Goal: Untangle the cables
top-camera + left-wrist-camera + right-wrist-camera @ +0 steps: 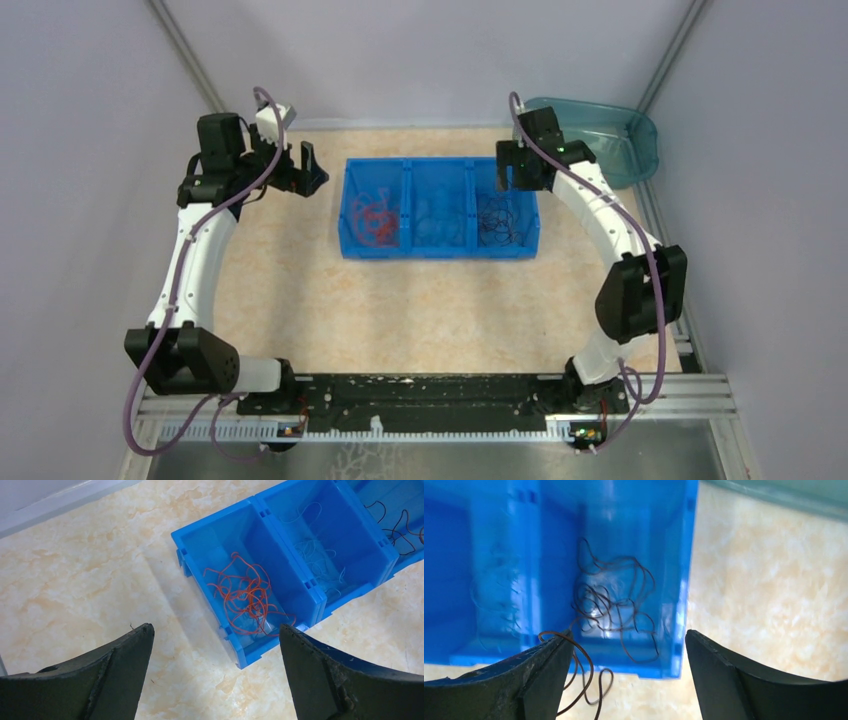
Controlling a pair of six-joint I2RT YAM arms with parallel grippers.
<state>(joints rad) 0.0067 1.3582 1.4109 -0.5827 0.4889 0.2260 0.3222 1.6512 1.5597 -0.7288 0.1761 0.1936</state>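
Observation:
A blue three-compartment bin [440, 250] holds the cables. Orange-red cables [375, 218] [247, 597] lie in its left compartment. Pale blue ones [438, 215] [315, 555] fill the middle, and black ones [500, 215] [614, 605] the right. My right gripper [510, 172] [629, 632] hangs open above the right compartment. One black cable [589, 667] is draped over its left fingertip and dangles outside the bin's wall, not clamped. My left gripper [300, 165] [215, 627] stands wide open over the table left of the bin, with nothing between its fingers.
A teal plastic tub [610, 140] [784, 492] sits at the back right corner, behind the right arm. Grey walls close the table on three sides. The marbled tabletop [420, 310] stretches between the bin and the arm bases.

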